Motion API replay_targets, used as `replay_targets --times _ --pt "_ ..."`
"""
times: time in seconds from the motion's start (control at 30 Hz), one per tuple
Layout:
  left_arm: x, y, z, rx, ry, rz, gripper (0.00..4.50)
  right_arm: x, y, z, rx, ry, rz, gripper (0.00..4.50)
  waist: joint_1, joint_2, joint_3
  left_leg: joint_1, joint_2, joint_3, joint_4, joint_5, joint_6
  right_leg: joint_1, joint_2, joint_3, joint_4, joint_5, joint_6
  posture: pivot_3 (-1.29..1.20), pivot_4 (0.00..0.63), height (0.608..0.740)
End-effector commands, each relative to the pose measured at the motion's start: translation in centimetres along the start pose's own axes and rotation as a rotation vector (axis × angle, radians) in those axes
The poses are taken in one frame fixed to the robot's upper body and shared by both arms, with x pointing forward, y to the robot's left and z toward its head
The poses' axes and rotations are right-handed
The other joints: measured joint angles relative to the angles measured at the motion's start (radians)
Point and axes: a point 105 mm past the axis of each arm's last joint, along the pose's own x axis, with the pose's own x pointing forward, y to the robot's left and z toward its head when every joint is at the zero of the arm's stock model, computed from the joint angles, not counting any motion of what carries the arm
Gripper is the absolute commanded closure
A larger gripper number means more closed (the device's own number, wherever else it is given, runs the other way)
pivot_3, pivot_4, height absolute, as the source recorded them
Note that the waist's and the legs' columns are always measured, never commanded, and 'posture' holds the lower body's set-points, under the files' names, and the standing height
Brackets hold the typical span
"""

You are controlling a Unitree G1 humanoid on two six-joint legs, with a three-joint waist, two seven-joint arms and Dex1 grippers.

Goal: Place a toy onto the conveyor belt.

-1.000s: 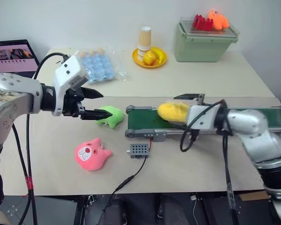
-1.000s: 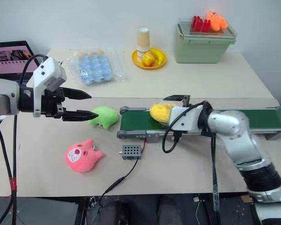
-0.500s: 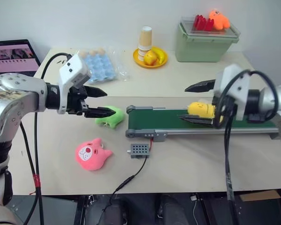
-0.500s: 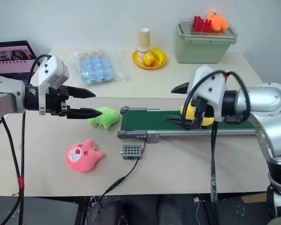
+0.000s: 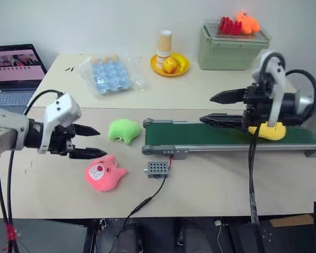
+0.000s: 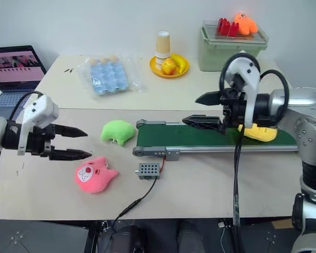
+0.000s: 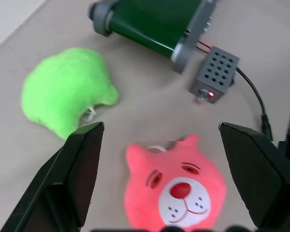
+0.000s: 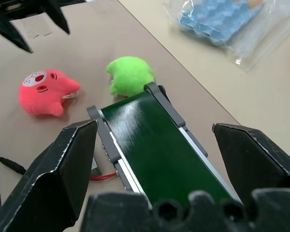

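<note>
A yellow plush toy (image 5: 268,132) lies on the dark-green conveyor belt (image 5: 200,136) near its right end. My right gripper (image 5: 208,108) hangs open above the belt's middle, to the left of that toy, with nothing between its fingers. A green plush toy (image 5: 124,130) lies on the table just off the belt's left end (image 8: 130,75). A pink plush toy (image 5: 102,174) with a face lies nearer the front (image 7: 176,181). My left gripper (image 5: 97,142) is open and empty, pointing right, just left of and above the pink toy.
A small grey perforated box (image 5: 157,169) on a black cable sits in front of the belt. At the back stand a bagged blue egg tray (image 5: 109,74), a yellow plate (image 5: 169,64) with fruit and a cup, and a green bin (image 5: 231,45). A laptop (image 5: 13,71) is far left.
The yellow toy has travelled from the belt's left end to its right end. My right gripper rose off it and rolled. My left gripper sank leftward, from beside the green toy towards the pink one.
</note>
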Motion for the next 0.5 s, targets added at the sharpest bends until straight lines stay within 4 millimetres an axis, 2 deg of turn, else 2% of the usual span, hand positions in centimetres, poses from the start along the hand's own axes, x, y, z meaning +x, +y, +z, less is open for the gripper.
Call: replay_targets --times 0.03,0.33,0.5 --pt "0.1 -0.8 1.2 0.068 -0.02 0.012 0.44 -0.5 -0.7 1.2 -0.04 -0.026 -0.058 0.05 0.004 0.0 0.0 0.0 0.0 0.0 0.0 0.0 0.0 0.0 0.0 0.0 0.0 0.0 0.0 0.0 0.15 0.734" --pt "1.8 -1.6 -4.9 0.095 0.223 -0.015 0.44 -2.1 -1.8 1.2 -0.046 -0.019 -0.136 0.05 0.0 0.0 0.0 0.0 0.0 0.002 0.0 0.0 0.0 0.0 0.001 0.0 -0.001 0.0 0.0 0.0 0.15 0.734" --pt "3.1 -2.0 -5.9 0.081 0.212 -0.028 0.44 -2.6 -1.7 1.6 -0.059 -0.018 -0.144 0.05 0.004 0.0 0.0 0.0 0.0 0.001 0.0 0.0 0.0 0.0 0.0 0.001 0.0 0.0 0.0 0.0 0.15 0.734"
